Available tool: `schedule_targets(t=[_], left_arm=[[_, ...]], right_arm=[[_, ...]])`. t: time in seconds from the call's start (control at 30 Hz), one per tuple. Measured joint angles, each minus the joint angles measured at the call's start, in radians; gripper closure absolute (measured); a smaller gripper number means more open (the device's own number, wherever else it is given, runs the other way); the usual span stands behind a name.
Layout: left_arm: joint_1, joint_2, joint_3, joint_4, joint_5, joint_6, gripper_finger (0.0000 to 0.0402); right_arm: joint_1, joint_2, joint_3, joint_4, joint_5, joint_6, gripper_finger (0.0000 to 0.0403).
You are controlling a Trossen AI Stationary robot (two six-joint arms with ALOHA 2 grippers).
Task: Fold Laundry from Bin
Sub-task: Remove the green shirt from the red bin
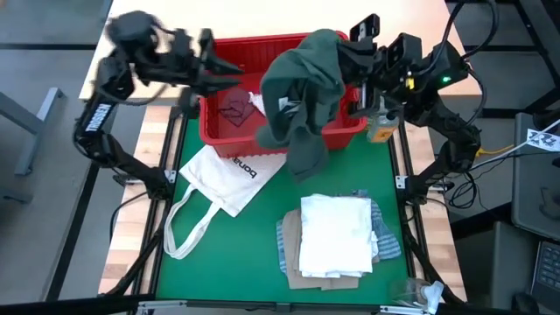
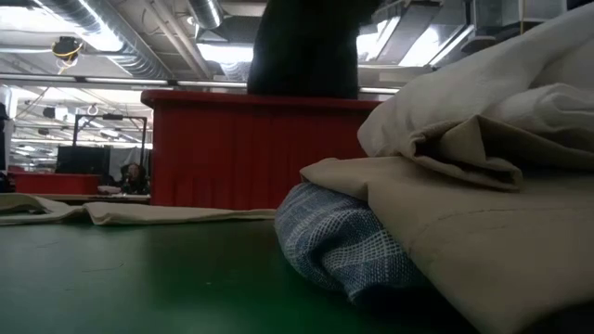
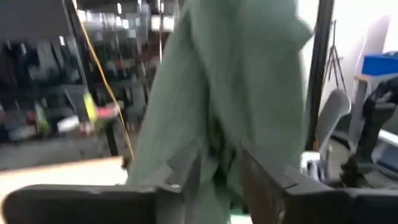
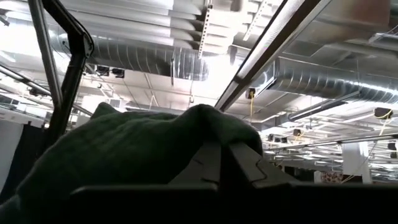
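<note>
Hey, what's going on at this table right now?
The right claw is shut on a dark green-grey top, holding it up over the red plastic bin. The left claw is beside the top. Folded white and tan laundry is stacked on the green table, beside a white tote bag.

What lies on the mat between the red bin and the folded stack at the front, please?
In the high view, between the red bin and the folded stack hangs the tail of the dark green top; beneath it the green mat is bare.
</note>
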State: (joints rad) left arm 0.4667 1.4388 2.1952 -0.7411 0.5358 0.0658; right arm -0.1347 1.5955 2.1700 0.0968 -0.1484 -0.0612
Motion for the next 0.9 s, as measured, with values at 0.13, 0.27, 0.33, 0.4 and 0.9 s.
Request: schedule_targets(t=[0.13, 0.27, 0.33, 0.4, 0.9], left_arm=[[-0.002, 0.058, 0.0, -0.123, 0.002, 0.0, 0.0274], [-0.011, 0.116, 0.0, -0.227, 0.005, -0.001, 0.027], [-0.024, 0.148, 0.0, -0.257, 0.005, -0.001, 0.027], [-0.044, 0.182, 0.0, -0.274, 0.006, -0.002, 0.027], [-0.148, 0.263, -0.001, -0.281, 0.009, -0.004, 0.0269]], right_arm=[[-0.012, 0.0, 0.004, -0.004, 0.0, 0.0, 0.0399], [-0.011, 0.0, 0.005, -0.02, 0.0, -0.027, 0.0398], [-0.01, 0.0, 0.005, -0.032, -0.001, -0.053, 0.0398], [-0.01, 0.0, 0.005, -0.045, -0.001, -0.056, 0.0398], [-0.01, 0.0, 0.005, -0.096, -0.001, -0.059, 0.0398]])
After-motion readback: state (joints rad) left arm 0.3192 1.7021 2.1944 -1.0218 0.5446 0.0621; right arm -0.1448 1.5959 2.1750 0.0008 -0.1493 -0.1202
